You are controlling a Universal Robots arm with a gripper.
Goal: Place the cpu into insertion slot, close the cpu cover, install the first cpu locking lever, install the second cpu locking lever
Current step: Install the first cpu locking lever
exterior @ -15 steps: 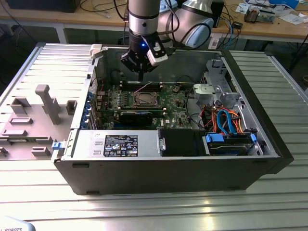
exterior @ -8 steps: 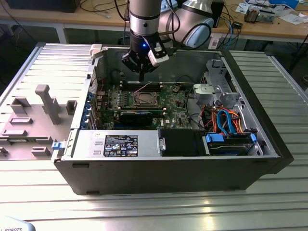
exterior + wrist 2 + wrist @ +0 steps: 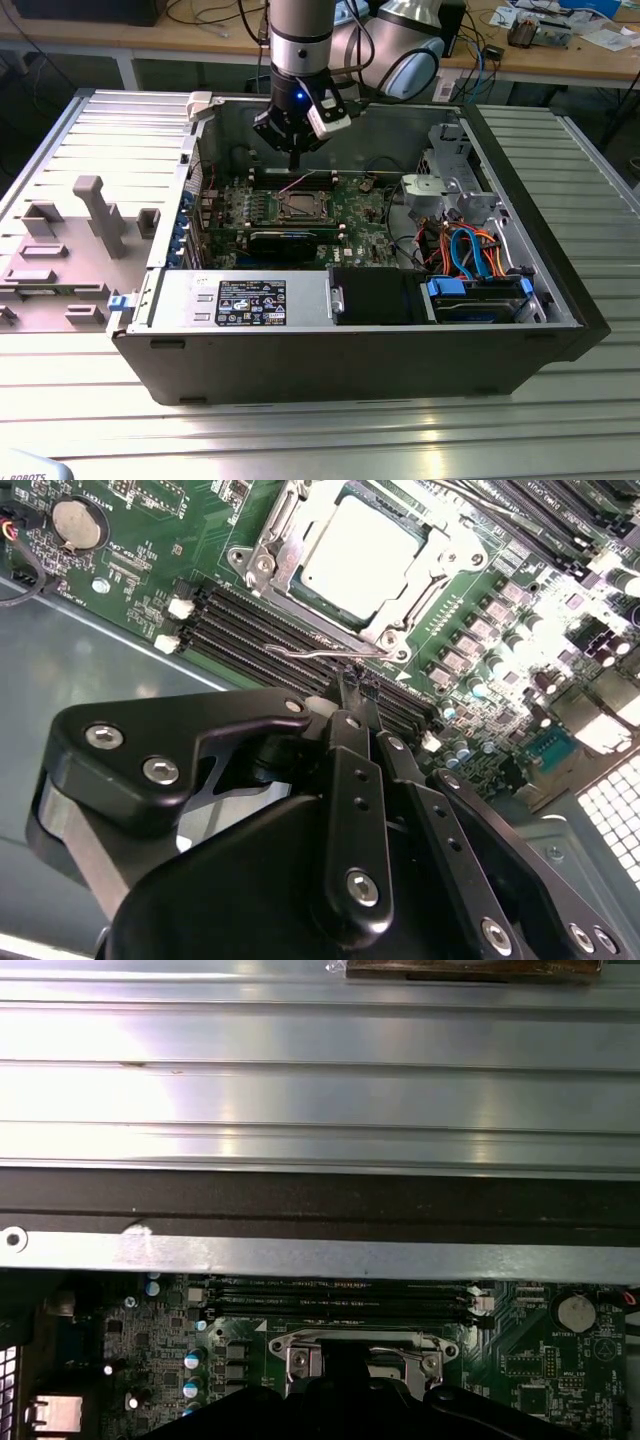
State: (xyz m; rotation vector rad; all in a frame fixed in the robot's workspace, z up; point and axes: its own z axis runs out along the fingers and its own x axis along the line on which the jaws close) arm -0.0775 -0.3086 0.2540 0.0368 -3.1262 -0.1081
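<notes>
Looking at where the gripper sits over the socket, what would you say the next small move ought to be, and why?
Probably a short descent onto the thin wire lever just beyond the fingertips. In the second wrist view the cpu already lies in the socket with the cpu cover down around it, and the gripper, fingers together, hangs right at that lever beside the memory slots.

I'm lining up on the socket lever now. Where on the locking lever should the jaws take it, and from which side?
Probably the free hooked end of the locking lever, the thin wire along the cpu cover edge nearest the memory slots. That end stands clear of the board, so come from above on the memory-slot side. The gripper hangs just over it, jaws together.
</notes>
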